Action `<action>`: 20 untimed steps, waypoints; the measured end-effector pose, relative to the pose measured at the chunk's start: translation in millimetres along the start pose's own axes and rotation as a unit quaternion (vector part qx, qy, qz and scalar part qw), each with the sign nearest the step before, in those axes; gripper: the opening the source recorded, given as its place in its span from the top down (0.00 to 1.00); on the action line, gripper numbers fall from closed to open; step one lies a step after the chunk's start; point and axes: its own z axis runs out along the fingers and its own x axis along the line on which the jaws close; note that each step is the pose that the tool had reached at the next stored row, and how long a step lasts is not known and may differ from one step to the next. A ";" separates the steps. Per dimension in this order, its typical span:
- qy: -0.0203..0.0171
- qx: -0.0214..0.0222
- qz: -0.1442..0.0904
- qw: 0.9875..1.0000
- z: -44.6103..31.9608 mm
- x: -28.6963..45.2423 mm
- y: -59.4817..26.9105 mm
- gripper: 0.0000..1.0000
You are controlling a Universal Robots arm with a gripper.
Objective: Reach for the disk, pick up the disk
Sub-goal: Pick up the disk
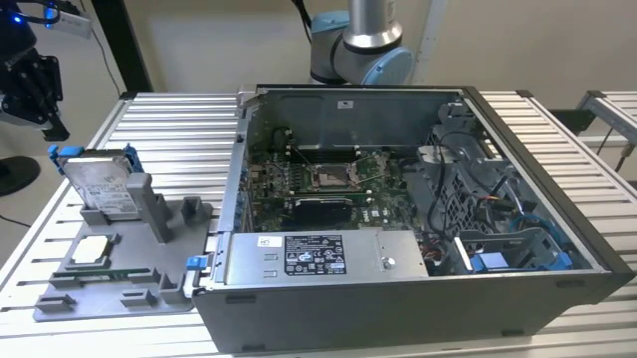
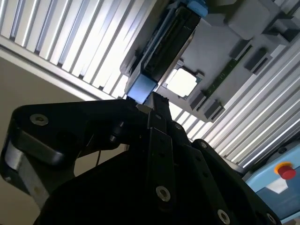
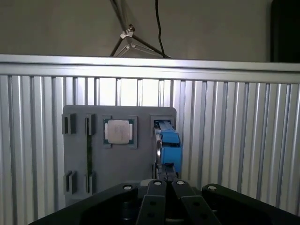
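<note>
Disk [image 1: 98,179] stands on edge, leaning slightly, in the slot at the far end of the gray holder [image 1: 149,261]. Its labelled face and blue frame show in the exterior view. The gripper [image 1: 56,136] hangs just above that far end of the holder, close over the disk's blue corner. Its fingers are pressed together with nothing between them, and I cannot tell whether they touch the frame. In the first wrist view the fingertips line up with the disk's blue edge.

At the holder's near end a green memory stick [image 1: 100,274] sits in a narrow groove. Just beyond it a small square chip [image 1: 92,250] lies flat in its own recess, between the stick and the disk. The holder rests on a ribbed metal table [image 1: 179,127].

Just beside the holder, on the exterior view's right, stands an open computer case [image 1: 418,306]. Inside it, nearest, is a gray box with a black-and-white label [image 1: 324,257] and a blue bracket [image 1: 493,261]. Farther in lies the green circuit board [image 1: 298,175]. Beyond the case rises the arm's base [image 1: 363,45].
</note>
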 end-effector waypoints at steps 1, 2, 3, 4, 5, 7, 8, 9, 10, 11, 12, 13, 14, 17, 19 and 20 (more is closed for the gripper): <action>0.000 0.000 0.000 1.000 0.0 0.0 0.0 1.00; 0.000 0.000 0.000 1.000 0.0 0.0 0.0 1.00; 0.000 0.000 0.000 1.000 0.0 0.0 0.0 1.00; 0.000 0.000 0.000 1.000 0.0 0.0 0.0 1.00; 0.000 0.000 0.000 1.000 0.0 0.0 0.0 1.00; 0.000 0.000 0.000 1.000 0.0 0.0 0.0 0.00; 0.000 0.000 0.000 1.000 0.0 0.0 0.0 0.00; 0.000 0.000 0.000 1.000 0.0 0.0 0.0 0.00; 0.000 0.000 0.000 1.000 0.0 0.0 0.0 0.00; 0.000 0.000 0.000 1.000 0.0 0.0 0.0 0.00; 0.000 0.000 0.000 1.000 0.0 0.0 0.0 0.00; 0.000 0.000 0.000 1.000 0.0 0.0 0.0 0.00; 0.000 0.000 0.000 1.000 0.0 0.0 0.0 0.00; 0.000 0.000 0.000 1.000 0.1 0.0 0.0 0.00; 0.000 0.000 0.000 1.000 0.2 0.0 -0.1 0.00; 0.000 0.000 0.000 1.000 0.7 -0.1 -0.1 0.00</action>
